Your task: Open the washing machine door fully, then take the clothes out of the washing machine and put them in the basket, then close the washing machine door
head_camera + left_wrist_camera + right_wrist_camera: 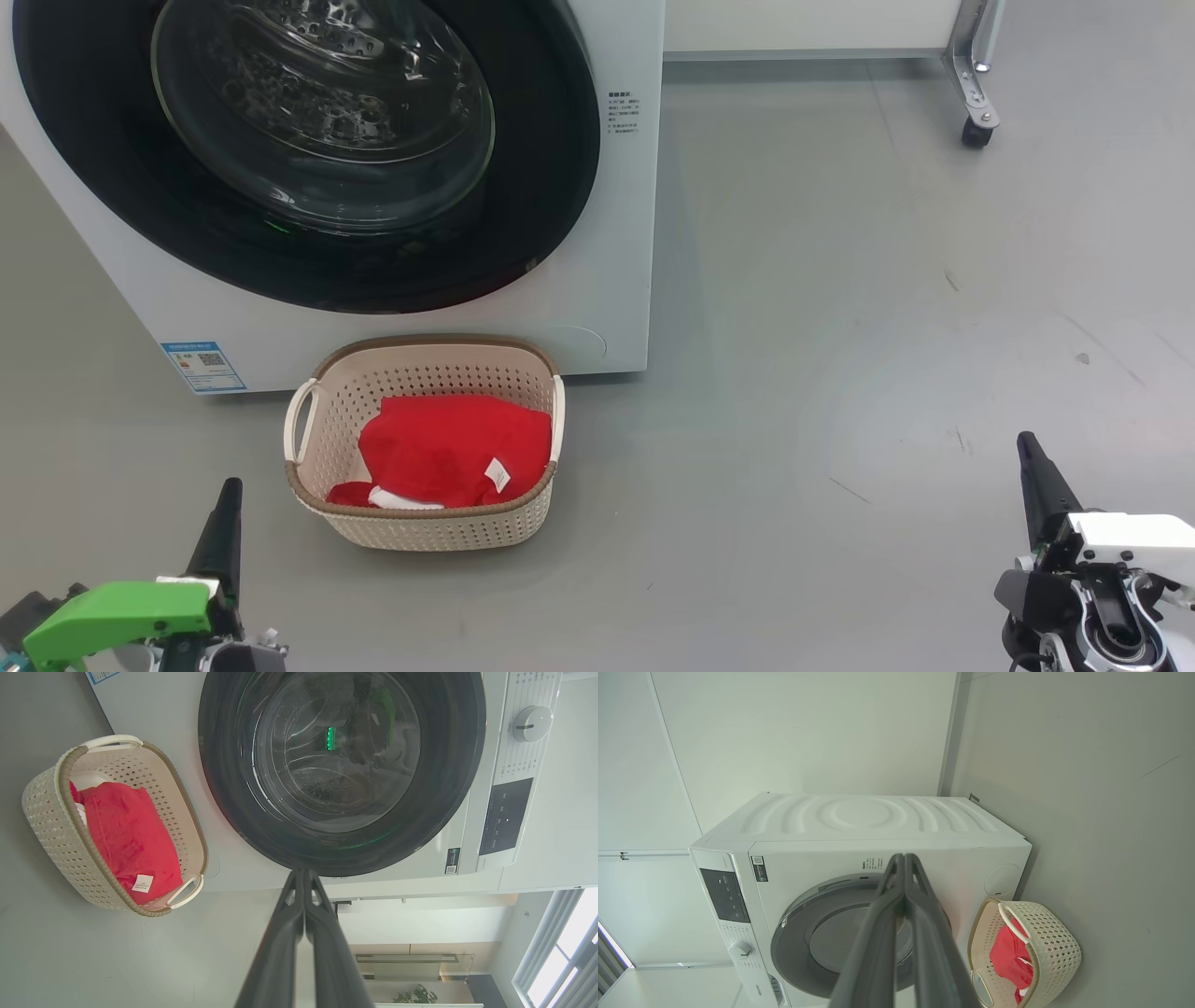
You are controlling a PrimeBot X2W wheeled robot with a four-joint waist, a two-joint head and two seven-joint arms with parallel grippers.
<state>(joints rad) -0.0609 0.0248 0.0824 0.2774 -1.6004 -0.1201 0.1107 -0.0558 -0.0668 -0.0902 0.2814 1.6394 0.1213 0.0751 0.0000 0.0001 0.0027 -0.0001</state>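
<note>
The white washing machine (607, 280) stands at the upper left, and its round black-rimmed door (308, 140) lies closed flat against the front. On the floor just before it sits the cream basket (425, 532) with the red clothes (448, 448) bundled inside, a white label showing. My left gripper (227, 495) is at the lower left, shut and empty, short of the basket. My right gripper (1027, 448) is at the lower right, shut and empty, far from the machine. In the left wrist view the shut fingers (303, 877) point at the door (341, 770); the basket (51, 812) holds the clothes (126, 830).
A white cabinet on a metal leg with a castor (976, 131) stands at the back right. Open grey floor (887, 327) lies right of the machine. The control panel and dial (532, 723) sit along the machine's top edge.
</note>
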